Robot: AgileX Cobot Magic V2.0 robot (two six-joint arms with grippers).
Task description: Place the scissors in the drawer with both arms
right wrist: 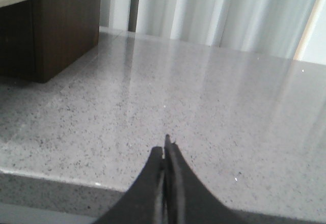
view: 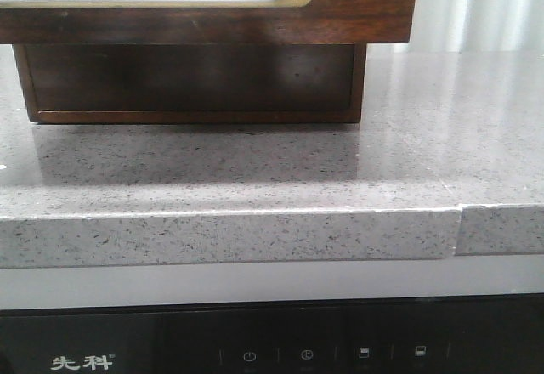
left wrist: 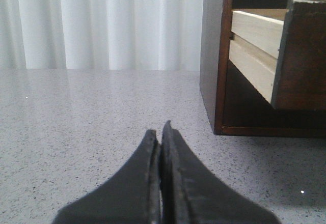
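Note:
The scissors are out of view in all frames. The dark brown wooden box (view: 195, 81) stands at the back left of the counter. Its drawer (view: 365, 4) is pulled out toward me and fills the top of the front view. In the left wrist view the drawer (left wrist: 305, 51) sticks out of the box (left wrist: 211, 56), showing its light wood side. My left gripper (left wrist: 160, 132) is shut and empty, low over the counter to the left of the box. My right gripper (right wrist: 165, 145) is shut and empty near the counter's front edge, to the right of the box (right wrist: 61, 25). Neither arm shows in the front view.
The grey speckled counter (view: 255, 170) has a front edge with a seam (view: 459, 225) at the right. A black appliance panel (view: 255, 348) lies below it. White curtains (left wrist: 102, 20) hang behind the counter.

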